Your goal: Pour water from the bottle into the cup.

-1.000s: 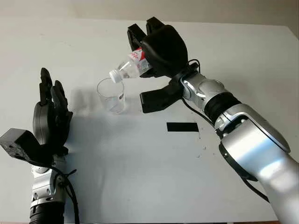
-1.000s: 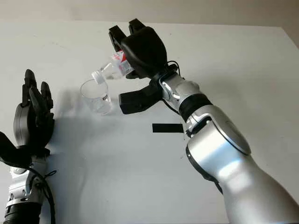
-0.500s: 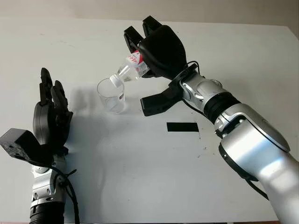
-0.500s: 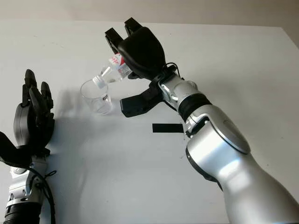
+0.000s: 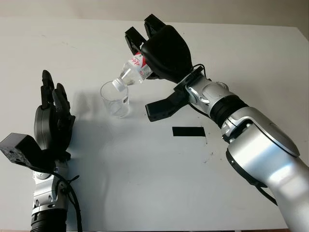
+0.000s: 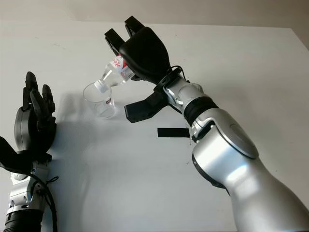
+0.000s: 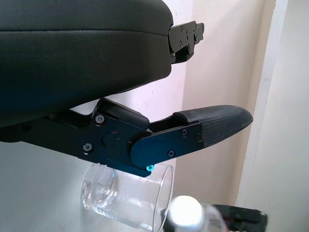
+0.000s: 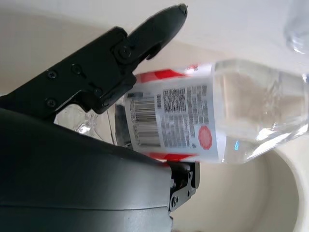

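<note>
The right hand [image 5: 154,48] grips the bottle [image 5: 131,72], tilted neck-down over the cup [image 5: 115,99] on the white tabletop [image 5: 145,174] — black tape [image 5: 189,131] nearby; the left hand [image 5: 50,121] is open at the tabletop's near left.

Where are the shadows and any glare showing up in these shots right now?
Left eye view: soft shadow on the table left of the cup. Right wrist view: bright highlights in the water of the bottle held by the right hand.
</note>
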{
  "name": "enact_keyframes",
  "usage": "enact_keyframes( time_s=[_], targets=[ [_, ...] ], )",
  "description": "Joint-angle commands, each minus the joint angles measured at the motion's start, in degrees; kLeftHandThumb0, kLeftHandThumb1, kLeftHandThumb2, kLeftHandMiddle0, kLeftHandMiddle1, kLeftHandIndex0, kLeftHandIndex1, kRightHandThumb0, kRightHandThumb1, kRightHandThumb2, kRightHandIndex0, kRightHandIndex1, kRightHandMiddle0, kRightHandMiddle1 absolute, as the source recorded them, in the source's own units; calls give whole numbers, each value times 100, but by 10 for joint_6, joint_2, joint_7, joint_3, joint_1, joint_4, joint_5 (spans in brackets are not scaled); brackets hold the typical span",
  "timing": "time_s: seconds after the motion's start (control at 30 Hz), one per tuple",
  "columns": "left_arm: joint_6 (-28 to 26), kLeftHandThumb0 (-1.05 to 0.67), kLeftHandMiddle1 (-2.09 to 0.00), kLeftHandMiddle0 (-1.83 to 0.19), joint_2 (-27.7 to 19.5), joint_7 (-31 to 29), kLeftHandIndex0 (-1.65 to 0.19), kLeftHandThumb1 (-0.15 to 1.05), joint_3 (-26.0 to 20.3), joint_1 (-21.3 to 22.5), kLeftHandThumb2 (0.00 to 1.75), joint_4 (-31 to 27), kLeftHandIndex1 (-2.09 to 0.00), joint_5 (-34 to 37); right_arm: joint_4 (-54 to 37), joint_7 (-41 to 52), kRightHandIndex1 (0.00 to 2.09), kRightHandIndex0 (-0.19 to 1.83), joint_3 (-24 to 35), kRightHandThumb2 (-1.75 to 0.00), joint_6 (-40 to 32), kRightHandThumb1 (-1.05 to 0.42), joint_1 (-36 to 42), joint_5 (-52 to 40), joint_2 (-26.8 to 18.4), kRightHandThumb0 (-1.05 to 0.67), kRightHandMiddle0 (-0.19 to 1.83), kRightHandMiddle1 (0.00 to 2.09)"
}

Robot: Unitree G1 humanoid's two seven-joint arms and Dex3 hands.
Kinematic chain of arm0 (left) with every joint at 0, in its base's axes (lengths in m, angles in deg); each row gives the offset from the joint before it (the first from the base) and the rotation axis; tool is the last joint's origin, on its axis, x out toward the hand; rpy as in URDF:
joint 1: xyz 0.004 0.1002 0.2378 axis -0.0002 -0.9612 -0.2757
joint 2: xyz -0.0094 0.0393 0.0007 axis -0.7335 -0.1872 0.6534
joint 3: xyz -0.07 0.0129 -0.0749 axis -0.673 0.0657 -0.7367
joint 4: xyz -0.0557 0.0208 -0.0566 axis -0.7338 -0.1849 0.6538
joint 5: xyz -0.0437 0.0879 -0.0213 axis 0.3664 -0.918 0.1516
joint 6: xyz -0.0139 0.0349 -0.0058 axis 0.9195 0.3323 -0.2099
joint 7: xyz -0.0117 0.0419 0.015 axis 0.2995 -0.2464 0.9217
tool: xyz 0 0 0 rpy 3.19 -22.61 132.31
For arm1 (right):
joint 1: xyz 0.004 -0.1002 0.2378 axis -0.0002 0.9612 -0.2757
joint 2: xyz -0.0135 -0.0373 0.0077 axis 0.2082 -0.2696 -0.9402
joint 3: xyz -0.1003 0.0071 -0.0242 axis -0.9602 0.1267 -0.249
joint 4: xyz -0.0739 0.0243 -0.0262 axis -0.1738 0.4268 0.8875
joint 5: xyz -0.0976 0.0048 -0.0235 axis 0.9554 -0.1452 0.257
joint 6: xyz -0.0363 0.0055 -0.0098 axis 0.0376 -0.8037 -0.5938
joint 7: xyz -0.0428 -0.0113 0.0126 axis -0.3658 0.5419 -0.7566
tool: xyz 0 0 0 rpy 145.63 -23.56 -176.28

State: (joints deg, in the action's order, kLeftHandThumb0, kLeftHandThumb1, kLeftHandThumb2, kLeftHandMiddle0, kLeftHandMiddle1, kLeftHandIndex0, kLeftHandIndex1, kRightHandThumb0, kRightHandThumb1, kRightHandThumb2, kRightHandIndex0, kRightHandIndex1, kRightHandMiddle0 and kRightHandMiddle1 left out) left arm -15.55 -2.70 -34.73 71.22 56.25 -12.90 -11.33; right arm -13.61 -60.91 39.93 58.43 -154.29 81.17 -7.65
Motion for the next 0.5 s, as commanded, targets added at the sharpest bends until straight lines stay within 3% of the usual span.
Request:
enact_keyframes(
  time_s=[0.0, 0.17, 0.27, 0.33, 0.47],
  targets=[
    [1, -81, -3, 19, 6, -2, 19, 105, 1, -8, 68, 6, 0, 2, -4, 44, 209, 115, 57, -18, 27, -104, 2, -63, 7, -18, 72, 209],
    [1, -80, -3, 19, 5, -5, 19, 105, 0, -10, 68, 6, 0, 3, -16, 196, 209, 127, 188, -33, 63, -96, 27, -228, 30, -12, 80, 209],
    [0, -80, -2, 19, 6, -6, 19, 105, 0, -10, 68, 6, 0, 5, -28, 291, 209, 130, 265, -39, 56, -93, 40, -323, 44, -11, 100, 209],
    [-1, -80, -2, 19, 6, -4, 19, 105, -1, -10, 69, 4, 0, 4, -37, 347, 209, 134, 304, -45, 40, -91, 47, -373, 48, -11, 125, 209],
    [2, -80, -2, 19, 2, -8, 19, 105, -2, -12, 68, 7, 0, 3, -58, 422, 209, 135, 352, -48, 4, -90, 63, -430, 42, -14, 138, 209]
  ],
)
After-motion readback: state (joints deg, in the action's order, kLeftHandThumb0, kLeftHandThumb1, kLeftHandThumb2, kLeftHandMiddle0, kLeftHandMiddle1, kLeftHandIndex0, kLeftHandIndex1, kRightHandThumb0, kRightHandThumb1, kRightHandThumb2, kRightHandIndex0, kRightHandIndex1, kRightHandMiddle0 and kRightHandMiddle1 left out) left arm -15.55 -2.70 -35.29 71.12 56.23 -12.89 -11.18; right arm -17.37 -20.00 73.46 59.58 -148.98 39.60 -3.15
